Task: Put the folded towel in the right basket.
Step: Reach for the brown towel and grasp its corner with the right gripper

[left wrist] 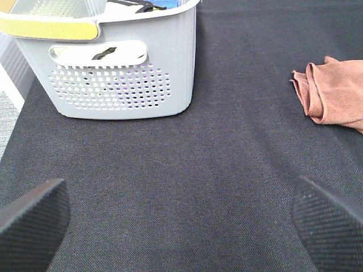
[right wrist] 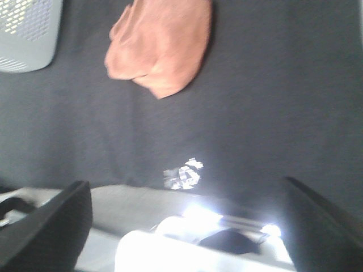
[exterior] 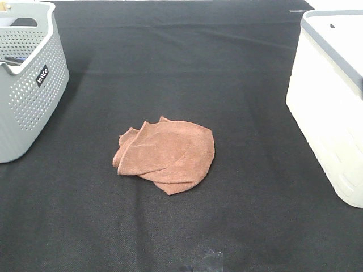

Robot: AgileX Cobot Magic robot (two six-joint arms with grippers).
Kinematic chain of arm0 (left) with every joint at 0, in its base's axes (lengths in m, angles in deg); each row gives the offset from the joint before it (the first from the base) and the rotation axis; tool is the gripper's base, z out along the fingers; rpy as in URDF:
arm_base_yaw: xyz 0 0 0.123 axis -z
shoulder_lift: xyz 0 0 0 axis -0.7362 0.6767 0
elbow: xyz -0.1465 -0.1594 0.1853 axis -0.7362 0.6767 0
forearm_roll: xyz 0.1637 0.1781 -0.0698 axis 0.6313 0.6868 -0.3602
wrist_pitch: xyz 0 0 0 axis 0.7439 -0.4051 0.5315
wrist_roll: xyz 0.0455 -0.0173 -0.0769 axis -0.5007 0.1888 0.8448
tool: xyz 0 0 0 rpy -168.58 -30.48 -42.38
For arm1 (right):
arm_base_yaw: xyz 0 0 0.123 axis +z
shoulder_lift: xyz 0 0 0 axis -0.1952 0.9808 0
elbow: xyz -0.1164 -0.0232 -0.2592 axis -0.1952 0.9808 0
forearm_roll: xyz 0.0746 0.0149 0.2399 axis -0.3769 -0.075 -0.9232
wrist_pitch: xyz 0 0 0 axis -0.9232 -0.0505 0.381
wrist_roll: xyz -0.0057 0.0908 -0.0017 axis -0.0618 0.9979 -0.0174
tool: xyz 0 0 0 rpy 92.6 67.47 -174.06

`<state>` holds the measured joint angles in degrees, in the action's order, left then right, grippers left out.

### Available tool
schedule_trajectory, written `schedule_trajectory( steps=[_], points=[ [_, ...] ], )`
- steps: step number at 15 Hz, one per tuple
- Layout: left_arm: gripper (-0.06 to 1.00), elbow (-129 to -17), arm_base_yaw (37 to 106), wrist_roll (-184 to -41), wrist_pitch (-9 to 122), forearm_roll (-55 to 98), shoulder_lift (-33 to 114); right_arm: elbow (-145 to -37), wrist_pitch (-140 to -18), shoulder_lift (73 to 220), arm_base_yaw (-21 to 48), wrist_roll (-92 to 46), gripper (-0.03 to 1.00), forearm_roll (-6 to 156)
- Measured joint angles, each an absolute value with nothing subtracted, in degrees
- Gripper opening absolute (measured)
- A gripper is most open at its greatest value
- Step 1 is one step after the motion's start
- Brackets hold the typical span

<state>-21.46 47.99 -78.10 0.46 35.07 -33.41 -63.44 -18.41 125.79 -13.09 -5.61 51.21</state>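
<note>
The folded towel [exterior: 167, 153] is reddish-brown and lies flat near the middle of the black table. It also shows in the left wrist view [left wrist: 334, 96] and the right wrist view [right wrist: 159, 45]. The right basket [exterior: 329, 107] is cream-white with a grey rim and stands at the table's right edge. Neither gripper shows in the exterior high view. My left gripper [left wrist: 181, 226] is open and empty above bare cloth, short of the towel. My right gripper [right wrist: 181, 226] is open and empty, well back from the towel near the table's front edge.
A grey perforated basket [exterior: 25, 79] stands at the left with items inside; it also shows in the left wrist view [left wrist: 113, 62] and the right wrist view [right wrist: 28, 28]. A shiny scrap of tape [exterior: 207, 262] lies near the front edge.
</note>
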Motion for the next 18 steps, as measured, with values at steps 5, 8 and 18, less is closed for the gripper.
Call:
schedule_trajectory(
  steps=[5,8,18],
  points=[
    [0.99,-21.5,48.0,-78.1,0.5,35.1,-33.4,-63.4,-30.1,142.4,-4.3,-10.3,0.85,41.9],
    [0.99,-21.5,48.0,-78.1,0.5,35.1,-33.4,-64.8,-40.4,156.1,6.2,-10.1,0.85,41.0],
    [0.99,-21.5,48.0,-78.1,0.5,35.1,-33.4,-78.7,-51.5,186.5,8.3,-10.4,0.85,37.7]
  ],
)
